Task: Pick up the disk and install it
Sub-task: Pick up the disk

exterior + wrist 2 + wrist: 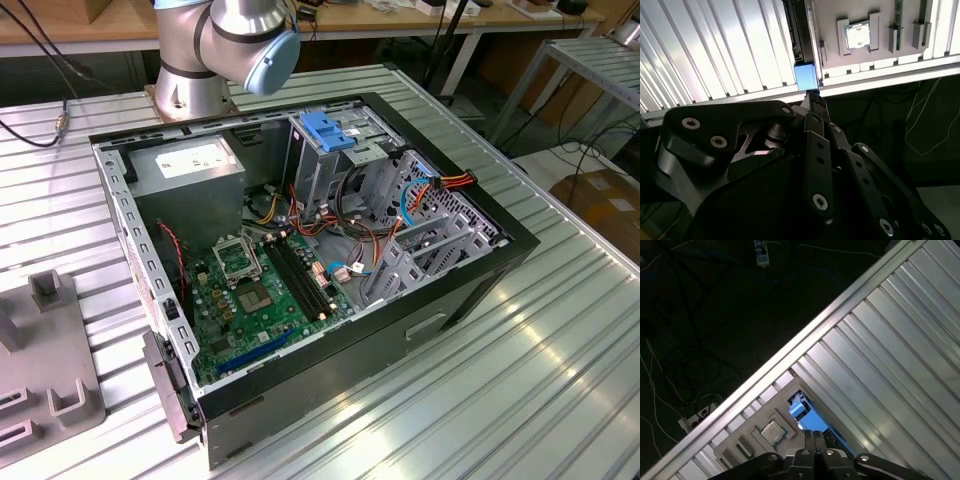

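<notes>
A ribbed aluminium table (520,370) carries the work, with wooden benches (100,25) along the back of the room and a cardboard box (600,200) at the exterior view's right. Beyond the table's edge, the first wrist view looks down on a dark floor (715,315) strewn with loose cables. An open computer case (380,345) lies on its side mid-table, its green board face up, and my arm (225,40) rises just behind it.

At the exterior view's left, well apart from the case, a flat grey fixture plate (50,400) rests on the ribs. In both wrist views the disk (801,45) stands on edge in that plate, its blue carrier end (805,75) towards me. My gripper (813,97) has its fingers pressed together. I cannot tell whether they touch that blue end. Near the disk on the same plate sits a square silver processor chip (858,36).
</notes>
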Controlling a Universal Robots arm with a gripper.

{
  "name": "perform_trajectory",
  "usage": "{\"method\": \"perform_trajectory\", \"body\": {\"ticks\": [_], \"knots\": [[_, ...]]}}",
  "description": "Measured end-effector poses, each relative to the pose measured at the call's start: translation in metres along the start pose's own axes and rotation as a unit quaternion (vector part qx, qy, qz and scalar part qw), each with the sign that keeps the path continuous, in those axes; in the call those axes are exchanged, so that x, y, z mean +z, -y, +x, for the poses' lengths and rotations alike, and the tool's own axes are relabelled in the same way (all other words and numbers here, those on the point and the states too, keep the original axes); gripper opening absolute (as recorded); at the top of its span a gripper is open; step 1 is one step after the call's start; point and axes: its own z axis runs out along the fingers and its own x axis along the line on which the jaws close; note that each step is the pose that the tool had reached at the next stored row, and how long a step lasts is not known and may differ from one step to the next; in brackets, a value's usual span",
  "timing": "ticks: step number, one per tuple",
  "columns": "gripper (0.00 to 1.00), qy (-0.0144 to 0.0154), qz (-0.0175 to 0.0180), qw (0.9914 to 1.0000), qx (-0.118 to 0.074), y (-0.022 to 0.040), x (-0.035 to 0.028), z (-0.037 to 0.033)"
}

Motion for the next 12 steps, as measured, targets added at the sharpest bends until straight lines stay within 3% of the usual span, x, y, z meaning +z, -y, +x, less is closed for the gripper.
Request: {"method": "perform_trajectory", "body": {"ticks": [7, 12], "knots": [[0.10, -0.0008, 0.0000, 0.99991, -0.013, 0.0000, 0.0001, 0.0000], [0.10, -0.0020, -0.0006, 0.99909, -0.043, 0.0000, 0.0002, 0.0001]]}}
